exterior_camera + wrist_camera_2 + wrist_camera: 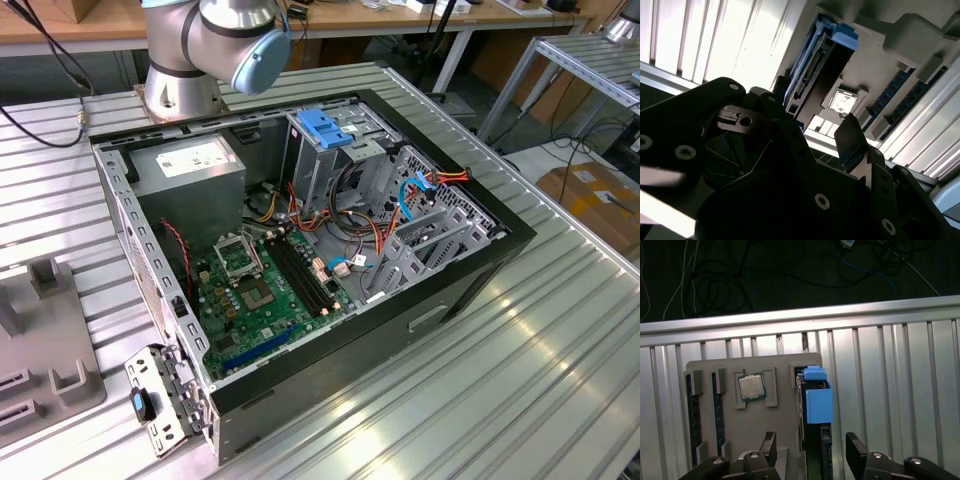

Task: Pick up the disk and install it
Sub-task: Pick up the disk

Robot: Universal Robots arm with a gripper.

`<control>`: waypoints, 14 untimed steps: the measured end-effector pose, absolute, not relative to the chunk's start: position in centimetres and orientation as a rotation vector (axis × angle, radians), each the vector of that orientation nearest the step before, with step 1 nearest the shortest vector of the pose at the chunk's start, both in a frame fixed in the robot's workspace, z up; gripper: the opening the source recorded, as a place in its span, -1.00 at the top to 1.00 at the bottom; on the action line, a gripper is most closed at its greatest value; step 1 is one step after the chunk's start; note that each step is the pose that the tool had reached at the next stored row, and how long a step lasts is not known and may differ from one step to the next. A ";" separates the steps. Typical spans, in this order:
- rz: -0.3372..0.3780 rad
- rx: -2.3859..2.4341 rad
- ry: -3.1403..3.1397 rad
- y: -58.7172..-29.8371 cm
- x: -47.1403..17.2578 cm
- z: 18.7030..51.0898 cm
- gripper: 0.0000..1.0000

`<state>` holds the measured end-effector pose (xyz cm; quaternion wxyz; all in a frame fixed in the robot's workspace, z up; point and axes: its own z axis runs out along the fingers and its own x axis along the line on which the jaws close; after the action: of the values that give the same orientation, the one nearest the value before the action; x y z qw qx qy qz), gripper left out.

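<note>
The disk [818,404] stands on edge in a slot of a grey fixture plate [780,425], its blue plastic rail facing the first wrist view. My gripper [812,452] hangs open just above it. One dark finger [767,447] sits on each side of the disk, and neither touches it. In the second wrist view the disk [820,65] appears past the dark gripper body, with one finger [852,140] near it.
The fixture plate also holds a processor chip [751,386] and memory sticks [692,420]. In the exterior view an open computer case [480,260] lies on the ribbed metal table, with a blue-topped drive cage [325,130], a grey power supply [190,165] and a green motherboard [260,290].
</note>
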<state>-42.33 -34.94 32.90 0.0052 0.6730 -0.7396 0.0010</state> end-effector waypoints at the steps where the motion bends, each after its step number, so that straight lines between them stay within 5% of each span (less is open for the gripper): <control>1: 0.003 2.110 -2.315 -34.9 -42.4 32.8 -0.32; 14: 0.015 2.177 -2.264 -34.4 -42.7 31.1 -0.32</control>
<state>-42.69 -34.44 31.14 0.0003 0.6930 -0.7209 0.0049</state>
